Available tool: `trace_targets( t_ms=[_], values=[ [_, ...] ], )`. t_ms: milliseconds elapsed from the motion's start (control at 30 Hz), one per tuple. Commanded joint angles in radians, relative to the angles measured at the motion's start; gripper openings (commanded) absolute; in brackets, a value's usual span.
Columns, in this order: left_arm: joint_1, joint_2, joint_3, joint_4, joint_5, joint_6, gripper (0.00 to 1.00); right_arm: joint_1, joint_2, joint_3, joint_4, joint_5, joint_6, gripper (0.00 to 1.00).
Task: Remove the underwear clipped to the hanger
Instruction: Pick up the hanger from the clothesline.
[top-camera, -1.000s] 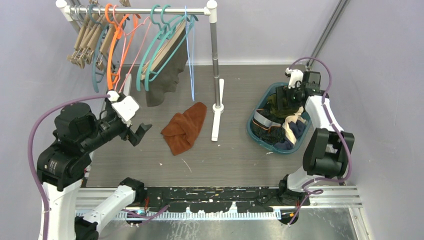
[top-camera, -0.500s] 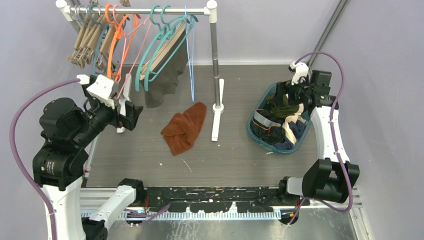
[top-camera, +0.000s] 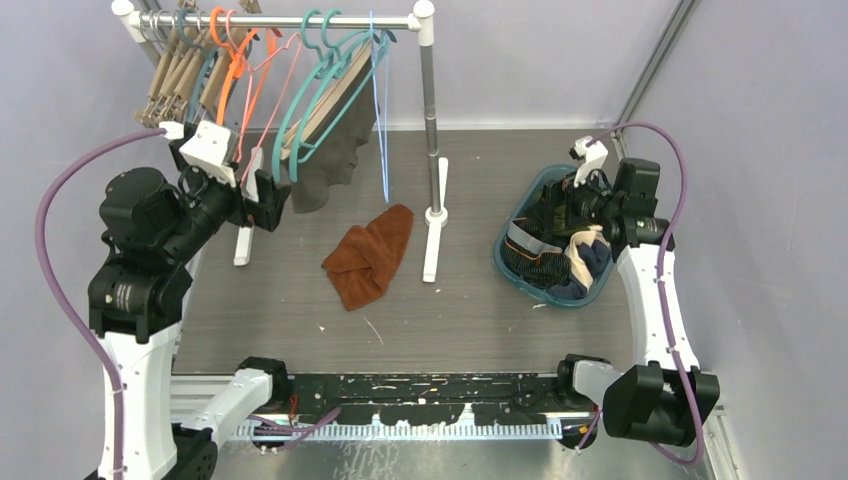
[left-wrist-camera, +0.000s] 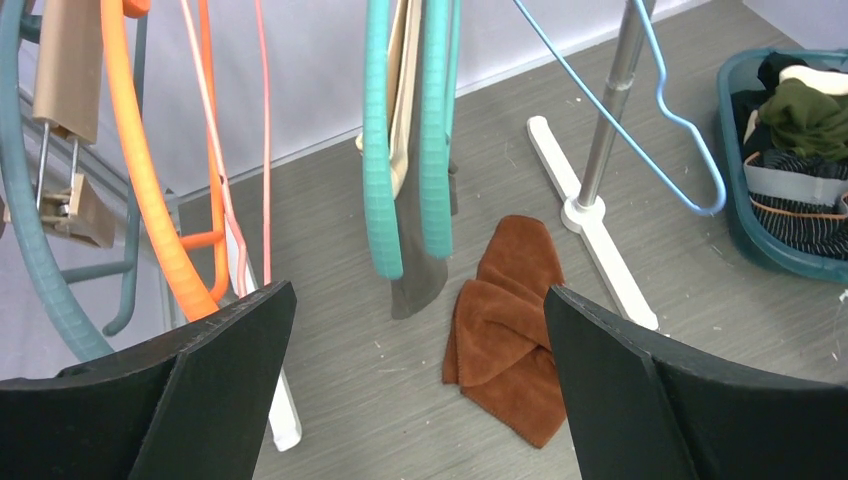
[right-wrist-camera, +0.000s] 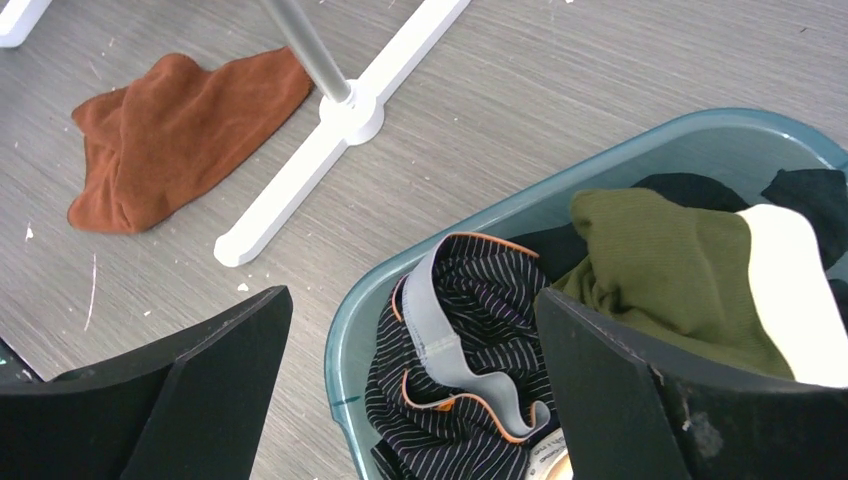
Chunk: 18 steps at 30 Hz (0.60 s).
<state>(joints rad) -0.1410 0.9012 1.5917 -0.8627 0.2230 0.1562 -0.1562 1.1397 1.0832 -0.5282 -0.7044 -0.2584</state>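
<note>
A grey-brown underwear (top-camera: 330, 165) hangs from a wooden clip hanger between the teal hangers (top-camera: 310, 110) on the rack. In the left wrist view it shows as a dark cloth (left-wrist-camera: 420, 275) below the teal hangers (left-wrist-camera: 380, 170). My left gripper (top-camera: 268, 200) is open and empty, just left of that cloth and level with its lower edge (left-wrist-camera: 418, 292). My right gripper (top-camera: 568, 197) is open and empty above the teal basket (top-camera: 508, 262). The basket holds olive-green underwear (right-wrist-camera: 670, 270), black striped underwear with a grey band (right-wrist-camera: 470, 340) and others.
A rust-brown cloth (top-camera: 368, 252) lies on the table between the rack's white feet (top-camera: 433, 240). The rack's pole (top-camera: 430, 110) stands right of the hangers. Orange (top-camera: 225, 100), pink, thin blue (top-camera: 380, 110) and wooden clip hangers (top-camera: 170, 80) hang on the rail.
My left arm has risen and moved back toward the rack, its gripper now beside the hanging cloth. My right arm has lifted and drawn its gripper up from the basket's contents.
</note>
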Motion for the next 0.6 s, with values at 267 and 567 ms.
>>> trace_targets(
  t_ms=[267, 567],
  values=[
    [0.008, 0.080, -0.002, 0.252, -0.076, -0.095, 0.91, 0.003, -0.132, -0.150, 0.211, -0.109, 0.025, 0.97],
    [0.008, 0.141, 0.033, 0.336, -0.109, -0.129, 0.73, 0.008, -0.114, -0.151, 0.209, -0.094, 0.021, 0.96]
  ],
)
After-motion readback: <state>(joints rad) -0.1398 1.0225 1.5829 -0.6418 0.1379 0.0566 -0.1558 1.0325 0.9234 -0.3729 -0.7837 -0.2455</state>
